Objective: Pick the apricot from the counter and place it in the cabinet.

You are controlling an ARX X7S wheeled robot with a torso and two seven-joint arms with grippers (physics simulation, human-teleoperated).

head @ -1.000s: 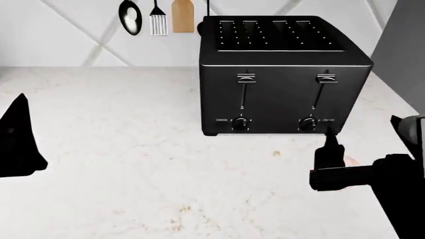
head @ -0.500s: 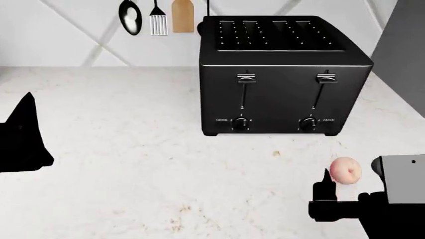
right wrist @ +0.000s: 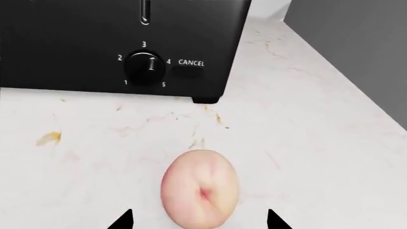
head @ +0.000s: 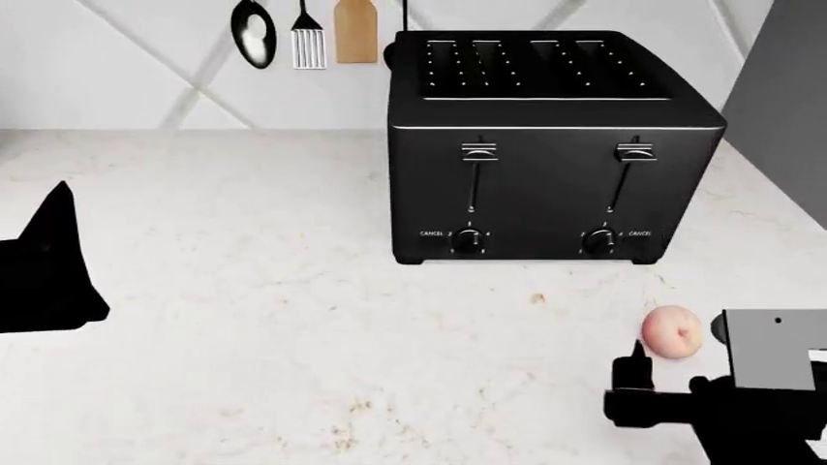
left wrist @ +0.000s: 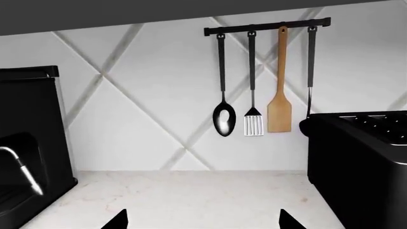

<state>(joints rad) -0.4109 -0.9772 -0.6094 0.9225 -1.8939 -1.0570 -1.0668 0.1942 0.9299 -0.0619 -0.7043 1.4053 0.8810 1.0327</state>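
The apricot (head: 672, 332) is a small pale pink-peach fruit lying on the white marble counter (head: 259, 320), in front of the black toaster's right corner. In the right wrist view the apricot (right wrist: 201, 192) lies between my right gripper's two open fingertips (right wrist: 129, 221), which stand apart on either side without touching it. My right gripper (head: 665, 373) sits just in front of the fruit at the lower right of the head view. My left gripper (left wrist: 200, 222) is open and empty over bare counter; its dark body (head: 45, 271) shows at the left edge.
A black four-slot toaster (head: 549, 145) stands at the back right, just behind the apricot. A spoon, slotted turner and wooden spatula (left wrist: 279, 90) hang on a wall rail. A black appliance (left wrist: 25, 143) stands by the left gripper. A grey wall panel (head: 781, 87) rises at far right.
My right gripper has drawn back and down from near the toaster's front to just in front of the apricot, uncovering the fruit. The left gripper has shifted slightly.
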